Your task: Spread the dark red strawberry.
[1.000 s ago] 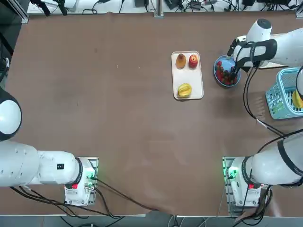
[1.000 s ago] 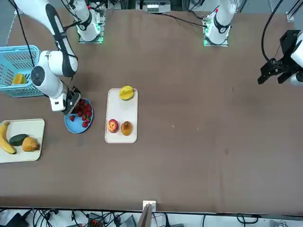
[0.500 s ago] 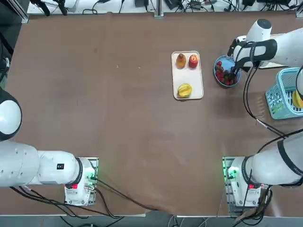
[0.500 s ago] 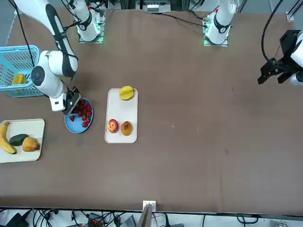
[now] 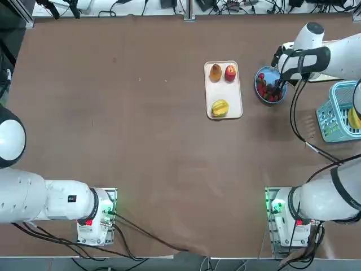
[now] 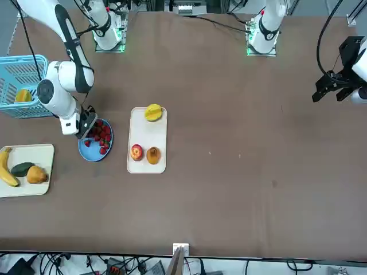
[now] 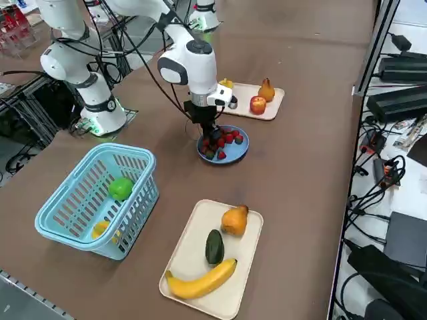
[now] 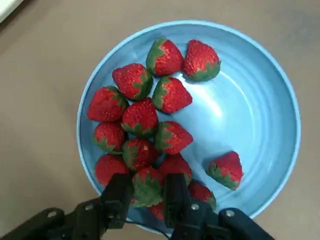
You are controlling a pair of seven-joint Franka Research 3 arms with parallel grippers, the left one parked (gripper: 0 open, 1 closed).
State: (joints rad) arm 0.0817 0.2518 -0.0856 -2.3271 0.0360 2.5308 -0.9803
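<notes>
The right gripper [image 8: 147,192] reaches down over the blue plate [image 8: 250,115], its two black fingers closed on the sides of one dark red strawberry [image 8: 147,186], which lies between the fingertips at the edge of the heap. The strawberry is plump and red, with a broad green leafy cap that covers much of the side facing the wrist camera. Right around it, other strawberries [image 8: 140,117] crowd together, red and seeded, their green caps turned various ways; some touch their neighbours. A single strawberry [image 8: 226,170] sits apart from the heap on the bare part of the plate, its cap green and its flesh bright red. Beyond the plate, near it on the table [image 5: 158,158], is a pale tray [image 5: 224,94] with a red apple [image 5: 230,73], a brownish pear [image 5: 215,73] and a ribbed yellow fruit [image 5: 220,108]. On the plate's other side stand a light blue basket [image 7: 87,193], holding a green fruit [image 7: 121,189] and something yellow [image 7: 101,229], and a cream tray [image 7: 200,247] bearing an orange-brown pear [image 7: 234,220], a dark green avocado [image 7: 215,247] and a yellow banana [image 7: 202,279].
</notes>
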